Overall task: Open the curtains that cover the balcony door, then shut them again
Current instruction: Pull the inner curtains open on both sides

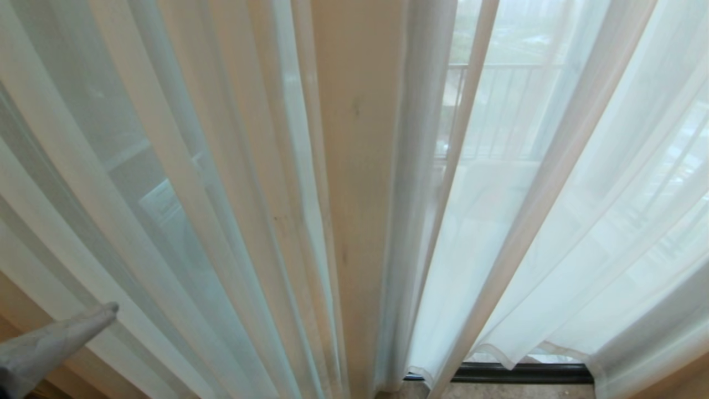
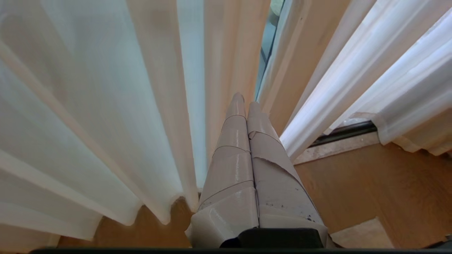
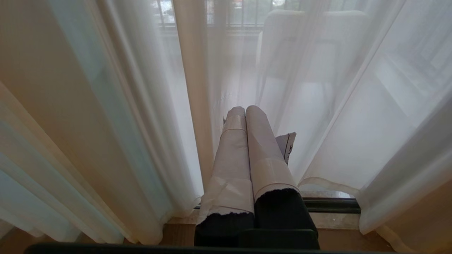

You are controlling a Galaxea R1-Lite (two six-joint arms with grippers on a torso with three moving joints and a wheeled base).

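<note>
The left gripper [image 1: 111, 308], its tapered fingers wrapped in pale tape, reaches in from the near left corner of the head view with its fingers pressed together and nothing between them; in the left wrist view [image 2: 246, 100] its tips point at the narrow gap where two panels meet, close to the fabric, though whether they touch it cannot be told. The floor-length sheer white curtains [image 1: 559, 221] hang drawn across the whole scene in soft vertical folds, their hemmed wavy bottom edge ending just above the floor. Behind them stands the balcony door [image 1: 520, 373] of glass in a dark brown-black metal frame, of which only the bottom rail shows clearly under the hem at the near right, with a slim strip of glass visible through the gap in the left wrist view. The right gripper [image 3: 245, 109] is outside the head view; its own camera shows its taped fingers also pressed together, empty, pointing at the sheer fabric near the rail. A warm brown wooden floor [image 2: 370, 183] lies on the near side.
</note>
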